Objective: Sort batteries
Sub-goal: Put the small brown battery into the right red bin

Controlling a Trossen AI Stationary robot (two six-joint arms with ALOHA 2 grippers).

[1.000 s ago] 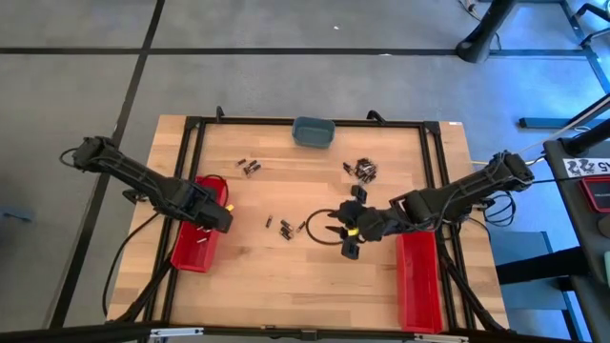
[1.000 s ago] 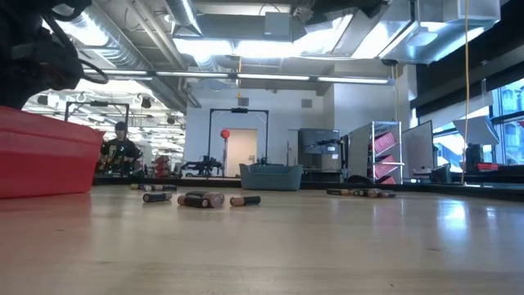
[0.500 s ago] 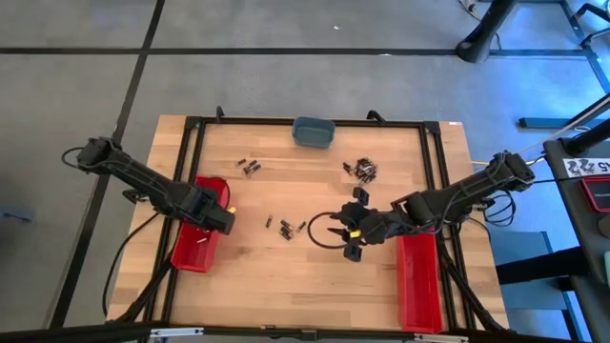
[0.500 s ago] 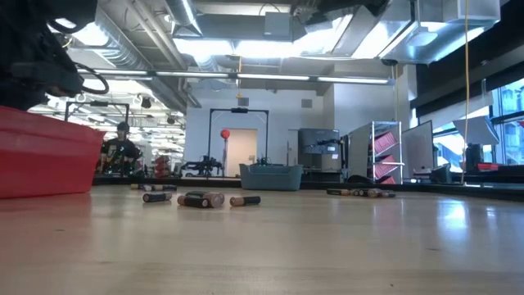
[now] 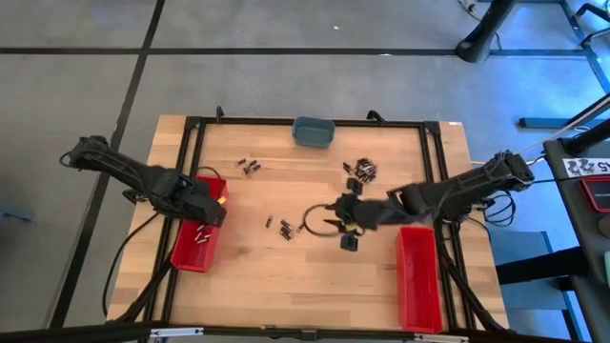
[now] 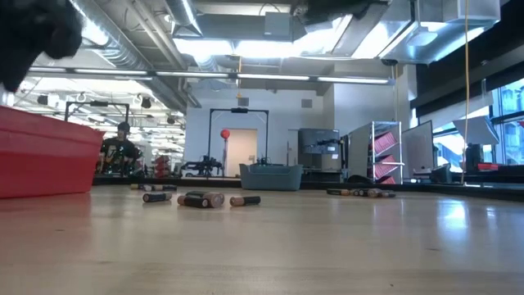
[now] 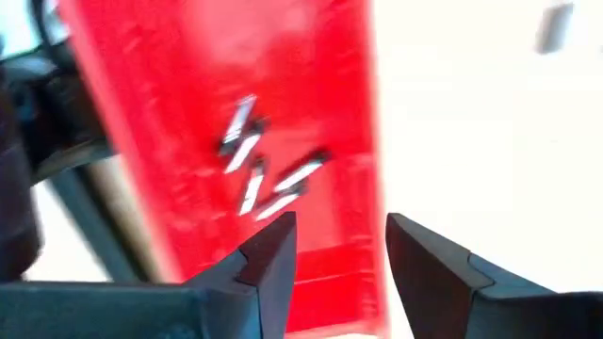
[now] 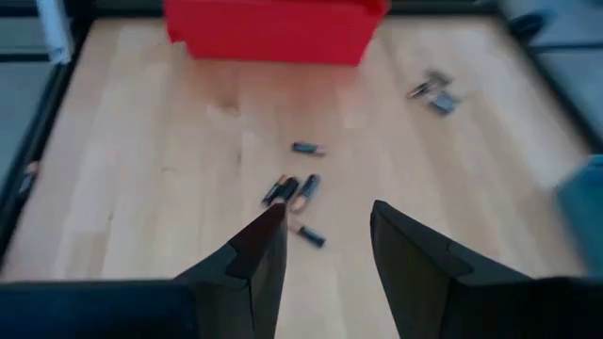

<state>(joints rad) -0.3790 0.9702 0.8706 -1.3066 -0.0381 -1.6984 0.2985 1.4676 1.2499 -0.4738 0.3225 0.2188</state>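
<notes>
So on the near part of the counter (image 5: 315,276) you've got two long red bins. The left bin (image 5: 195,250) has a handful of batteries (image 7: 259,169) lying loose on its floor, five or so silvery ones in a little cluster, and the left claw (image 5: 205,211) hangs right over that bin with its fingers parted and nothing between them; the batteries sit just past its fingertips in the left wrist view. The right bin (image 5: 417,281) looks like plain red inside from above, can't make out anything in it. Moving toward the middle, the right claw (image 5: 334,217) is out over the bare wood, fingers apart and holding nothing, pointed at a small loose group of batteries (image 5: 284,227) that lie just ahead of its tips, not touching them. Farther back there's another scatter on the left (image 5: 250,166) and a tighter pile on the right (image 5: 364,170), both well apart from either claw. At the far edge sits a grey-blue dish (image 5: 313,131); I can't tell what's in it.
</notes>
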